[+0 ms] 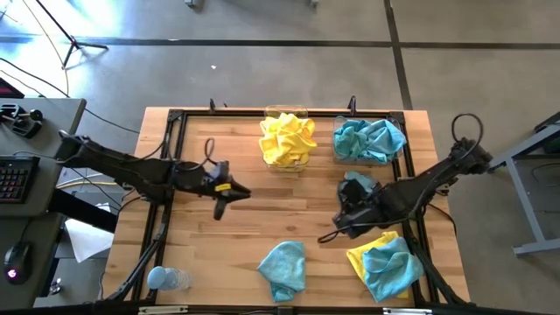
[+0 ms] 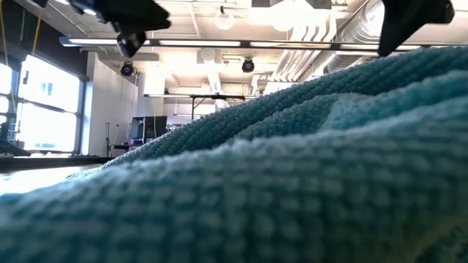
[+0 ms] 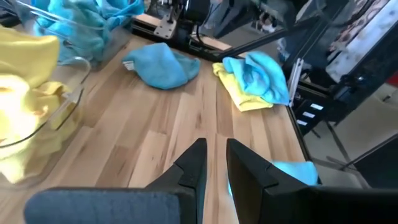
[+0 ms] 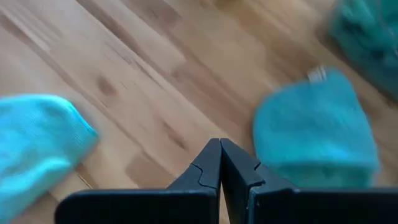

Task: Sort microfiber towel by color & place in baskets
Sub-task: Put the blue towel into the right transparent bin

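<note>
At the bottom of the overhead frame we see a loose teal-blue microfiber towel (image 1: 283,268) on the wooden table (image 1: 262,214), and to its right a teal towel lying over a yellow one (image 1: 383,264). In the lower left corner lies a pale blue plastic bottle (image 1: 166,279).

At mid-frame the left arm reaches in from the left edge, stretched nearly level, its left gripper (image 1: 220,210) pointing mostly sideways over bare wood; we see its fingers (image 3: 194,167) parted by a narrow gap, holding nothing. The right arm comes in from the right edge, angled down-left, its right gripper (image 1: 337,229) well above the table with fingers pressed together and empty, beside a small bunched teal towel (image 1: 357,185).

At the top sit two clear plastic baskets: the left one (image 1: 285,112) filled with yellow towels (image 1: 287,139), the right one (image 1: 341,154) with teal towels (image 1: 370,138).
</note>
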`<state>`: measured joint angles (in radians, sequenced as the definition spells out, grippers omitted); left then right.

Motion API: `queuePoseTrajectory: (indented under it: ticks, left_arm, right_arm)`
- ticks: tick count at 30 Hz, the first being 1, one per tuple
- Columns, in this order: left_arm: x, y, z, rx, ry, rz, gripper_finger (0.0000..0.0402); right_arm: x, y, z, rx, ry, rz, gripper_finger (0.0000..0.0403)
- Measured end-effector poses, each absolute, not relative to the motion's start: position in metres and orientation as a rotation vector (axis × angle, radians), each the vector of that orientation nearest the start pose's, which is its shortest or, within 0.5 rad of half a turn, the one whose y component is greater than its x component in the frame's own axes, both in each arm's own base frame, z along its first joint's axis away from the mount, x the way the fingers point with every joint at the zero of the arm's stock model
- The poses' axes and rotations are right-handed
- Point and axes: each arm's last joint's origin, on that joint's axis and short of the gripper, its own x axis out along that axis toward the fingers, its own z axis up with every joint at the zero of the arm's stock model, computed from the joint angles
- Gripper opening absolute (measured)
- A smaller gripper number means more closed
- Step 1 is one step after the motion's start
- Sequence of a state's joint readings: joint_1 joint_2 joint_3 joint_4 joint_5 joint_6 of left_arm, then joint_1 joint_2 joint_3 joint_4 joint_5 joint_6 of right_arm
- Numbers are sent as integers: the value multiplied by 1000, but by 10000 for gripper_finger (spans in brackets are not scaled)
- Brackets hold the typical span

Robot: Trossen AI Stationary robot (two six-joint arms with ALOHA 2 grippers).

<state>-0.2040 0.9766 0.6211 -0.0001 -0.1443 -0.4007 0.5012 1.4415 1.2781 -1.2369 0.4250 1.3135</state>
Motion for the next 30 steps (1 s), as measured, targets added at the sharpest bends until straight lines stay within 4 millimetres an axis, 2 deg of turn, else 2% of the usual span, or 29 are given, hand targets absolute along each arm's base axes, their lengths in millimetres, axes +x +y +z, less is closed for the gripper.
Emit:
queuePoseTrajectory:
  ticks: [4, 8, 13, 16, 23, 27, 30]
  left_arm:
    - [190, -35, 260, -338, 309, -3, 50]
    - [172, -32, 263, -334, 282, -34, 50]
    - [156, -30, 266, -320, 305, -66, 50]
    - [150, -29, 266, -318, 320, -67, 50]
    - [147, -29, 267, -280, 318, -108, 50]
    - [147, -29, 267, -280, 319, -111, 50]
    - [147, -29, 267, -280, 320, -110, 50]
  right_arm:
    - [244, 120, 294, 592, 1177, -756, 0]
    - [252, 132, 286, 735, 1254, -808, 0]
    - [244, 151, 274, 847, 1358, -871, 1]
    - [234, 164, 269, 905, 1386, -910, 15]
    - [202, 199, 256, 1039, 1476, -1038, 110]
    - [183, 215, 251, 1052, 1481, -1110, 176]
    - [174, 222, 243, 1048, 1528, -1096, 223]
